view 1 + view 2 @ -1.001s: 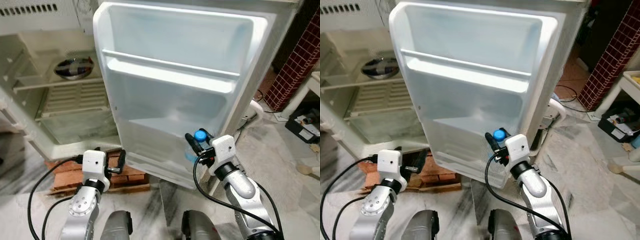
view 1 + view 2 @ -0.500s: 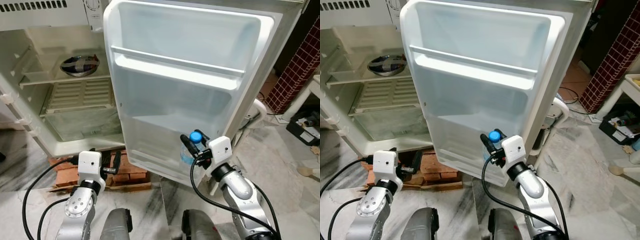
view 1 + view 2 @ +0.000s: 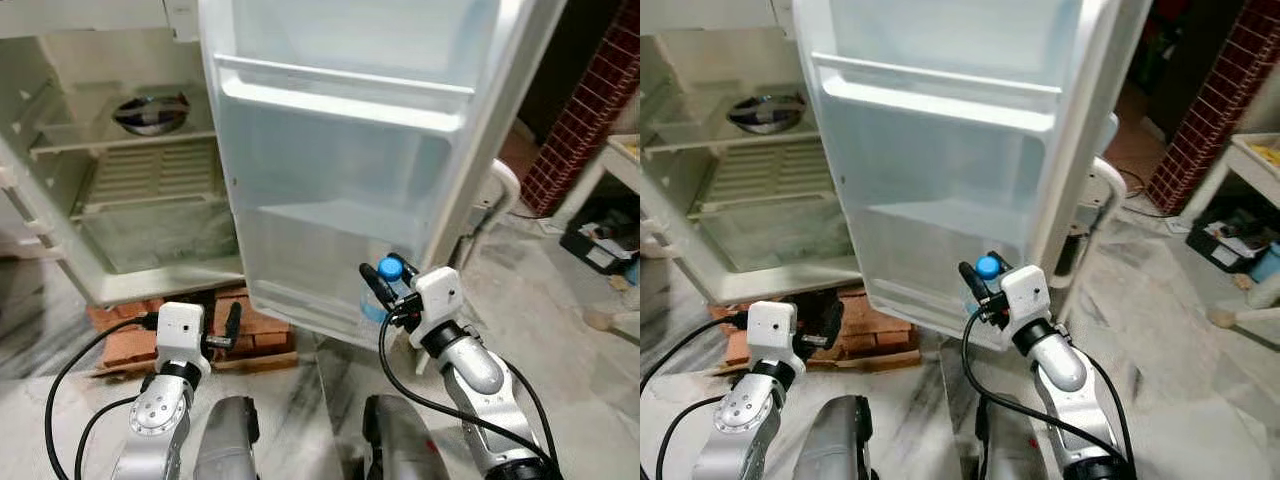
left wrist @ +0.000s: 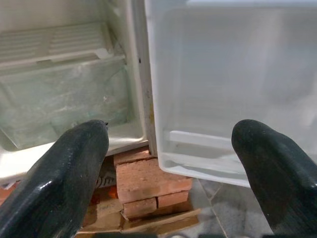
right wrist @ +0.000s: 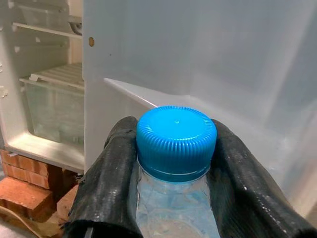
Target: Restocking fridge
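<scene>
A clear water bottle with a blue cap (image 3: 389, 268) is upright in my right gripper (image 3: 385, 286), which is shut on its neck. The right wrist view shows the cap (image 5: 176, 136) between the two black fingers (image 5: 111, 173). The bottle is close in front of the lower part of the open white fridge door (image 3: 340, 160), just above its bottom shelf (image 3: 300, 300). My left gripper (image 3: 228, 325) is open and empty, low at the left, pointing at the bricks (image 4: 148, 181) under the fridge.
The fridge body (image 3: 60, 270) stands open on the left with a steel bowl (image 3: 150, 112) on a shelf and a crisper drawer (image 3: 150, 235) below. At the right are a red tiled wall (image 3: 590, 110) and clutter on the floor (image 3: 600, 245).
The whole picture has shifted, so the camera has moved nearer the door. My right gripper still holds the bottle by the lower door shelf. The left gripper has moved down a little.
</scene>
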{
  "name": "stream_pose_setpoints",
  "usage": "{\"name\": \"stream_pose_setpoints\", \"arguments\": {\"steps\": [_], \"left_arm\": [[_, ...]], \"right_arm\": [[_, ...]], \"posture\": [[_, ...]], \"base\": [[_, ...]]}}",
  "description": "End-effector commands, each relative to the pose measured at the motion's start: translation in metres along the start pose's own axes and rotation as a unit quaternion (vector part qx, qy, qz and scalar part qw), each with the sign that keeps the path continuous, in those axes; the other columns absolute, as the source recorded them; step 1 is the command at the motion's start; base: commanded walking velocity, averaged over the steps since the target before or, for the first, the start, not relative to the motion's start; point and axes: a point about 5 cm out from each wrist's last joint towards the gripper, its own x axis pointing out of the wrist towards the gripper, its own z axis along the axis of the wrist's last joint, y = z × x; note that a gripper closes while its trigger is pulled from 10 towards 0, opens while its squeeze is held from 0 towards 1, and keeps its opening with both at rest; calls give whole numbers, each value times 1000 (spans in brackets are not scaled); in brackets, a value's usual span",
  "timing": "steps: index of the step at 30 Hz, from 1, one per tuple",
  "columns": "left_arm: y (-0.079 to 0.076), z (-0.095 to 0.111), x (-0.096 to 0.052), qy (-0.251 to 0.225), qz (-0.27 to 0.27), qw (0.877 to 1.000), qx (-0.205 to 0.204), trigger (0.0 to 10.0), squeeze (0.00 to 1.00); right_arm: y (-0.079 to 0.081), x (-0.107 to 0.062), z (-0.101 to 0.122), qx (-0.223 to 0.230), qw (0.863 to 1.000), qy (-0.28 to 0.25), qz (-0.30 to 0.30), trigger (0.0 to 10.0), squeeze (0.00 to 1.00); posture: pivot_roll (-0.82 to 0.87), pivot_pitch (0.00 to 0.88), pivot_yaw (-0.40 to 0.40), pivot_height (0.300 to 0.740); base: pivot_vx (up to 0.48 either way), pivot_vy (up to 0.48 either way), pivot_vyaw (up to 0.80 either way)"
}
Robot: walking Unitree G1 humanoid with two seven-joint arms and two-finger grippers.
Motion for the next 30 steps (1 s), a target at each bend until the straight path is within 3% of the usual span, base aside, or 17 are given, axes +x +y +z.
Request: {"name": "stream_pose_setpoints", "arguments": {"steps": [1,5,14,21,30], "left_arm": [[5,3,-1,-7,19,1000,15,10000,0],[7,0,-7,-2,25,999,20,10000,0],[14,0,-16,2,39,999,31,10000,0],[28,1,-24,5,80,995,66,10000,0],[32,5,-38,3,86,992,97,10000,0]], "right_arm": [[0,11,8,-11,1000,-23,17,10000,0],[3,19,10,-13,999,-28,26,10000,0],[18,32,14,-19,997,-47,59,10000,0],[27,45,22,-26,994,-70,84,10000,0],[35,80,48,-53,987,-123,85,10000,0]], "posture": [[24,23,-1,594],[36,38,0,589],[64,60,1,534],[77,88,1,534],[115,129,-5,534]], "base": [[0,0,0],[0,0,0],[0,0,0],[0,0,0],[0,0,0]]}}
